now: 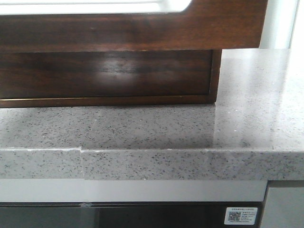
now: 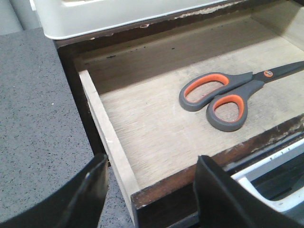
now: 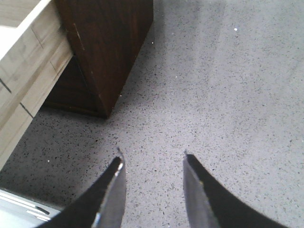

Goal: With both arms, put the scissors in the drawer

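A: Where do things stand?

B: The scissors (image 2: 223,97) already lie flat on the pale floor of the open drawer (image 2: 142,137), handles toward the middle, blades pointing off toward 2 o'clock in the left wrist view. So the placing looks done.

A: And the arms?

B: The left gripper (image 2: 149,190) hangs over the drawer's front edge, fingers spread wide, holding nothing. The right gripper (image 3: 152,190) is over the speckled tabletop (image 3: 228,95), fingers apart and empty, the dark cabinet corner (image 3: 109,47) at its 11 o'clock.

A: What's left?

B: Probably only pushing the drawer closed, if that's wanted.
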Tool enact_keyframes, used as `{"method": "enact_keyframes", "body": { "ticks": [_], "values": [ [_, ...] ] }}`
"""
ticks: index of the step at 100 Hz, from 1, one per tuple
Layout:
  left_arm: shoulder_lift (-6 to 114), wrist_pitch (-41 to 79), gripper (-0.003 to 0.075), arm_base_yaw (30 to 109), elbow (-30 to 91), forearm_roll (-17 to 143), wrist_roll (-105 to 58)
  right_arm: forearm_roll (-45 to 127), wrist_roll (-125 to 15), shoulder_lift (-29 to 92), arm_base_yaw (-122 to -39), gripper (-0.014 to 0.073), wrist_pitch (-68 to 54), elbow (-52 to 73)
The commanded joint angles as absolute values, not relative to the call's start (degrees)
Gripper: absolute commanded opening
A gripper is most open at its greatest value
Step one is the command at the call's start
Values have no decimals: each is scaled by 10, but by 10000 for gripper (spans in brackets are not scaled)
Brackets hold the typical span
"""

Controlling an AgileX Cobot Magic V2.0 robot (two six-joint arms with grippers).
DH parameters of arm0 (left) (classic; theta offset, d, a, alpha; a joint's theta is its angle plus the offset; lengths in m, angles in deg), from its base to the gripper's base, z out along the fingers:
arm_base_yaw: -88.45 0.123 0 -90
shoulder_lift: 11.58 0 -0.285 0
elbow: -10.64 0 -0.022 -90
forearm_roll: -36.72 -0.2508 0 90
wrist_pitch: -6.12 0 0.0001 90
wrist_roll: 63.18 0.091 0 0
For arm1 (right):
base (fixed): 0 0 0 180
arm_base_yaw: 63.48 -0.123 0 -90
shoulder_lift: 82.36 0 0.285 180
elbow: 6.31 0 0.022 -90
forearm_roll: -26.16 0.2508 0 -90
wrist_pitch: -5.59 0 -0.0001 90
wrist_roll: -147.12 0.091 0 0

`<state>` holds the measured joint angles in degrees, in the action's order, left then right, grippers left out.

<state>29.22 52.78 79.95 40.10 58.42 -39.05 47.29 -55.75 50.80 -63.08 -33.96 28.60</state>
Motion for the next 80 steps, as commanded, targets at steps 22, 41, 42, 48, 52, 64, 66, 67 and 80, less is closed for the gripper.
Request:
{"method": "enact_keyframes", "body": {
  "ticks": [22, 41, 42, 48, 52, 64, 66, 67, 80],
  "values": [
    [295, 488, 216, 794, 382, 601, -391, 485, -558, 513, -627, -11, -291, 274],
    [295, 487, -17, 794, 382, 602, -392, 481, -560, 513, -627, -69, -285, 274],
    [295, 489, -22, 794, 382, 602, -392, 481, -560, 513, -627, -69, -285, 274],
    [295, 489, -20, 794, 382, 601, -392, 481, -560, 513, -627, -69, -290, 274],
    [295, 489, -20, 794, 382, 601, -392, 481, -560, 513, -627, -69, -292, 274],
    [295, 489, -20, 794, 382, 601, -392, 481, -560, 513, -627, -69, -292, 274],
    [295, 489, -20, 794, 382, 601, -392, 481, -560, 513, -627, -69, -292, 274],
    [295, 489, -20, 794, 382, 601, -392, 481, -560, 513, -627, -69, -292, 274],
    [295, 489, -20, 794, 382, 601, -392, 481, -560, 513, -627, -69, -292, 274]
  ]
}}
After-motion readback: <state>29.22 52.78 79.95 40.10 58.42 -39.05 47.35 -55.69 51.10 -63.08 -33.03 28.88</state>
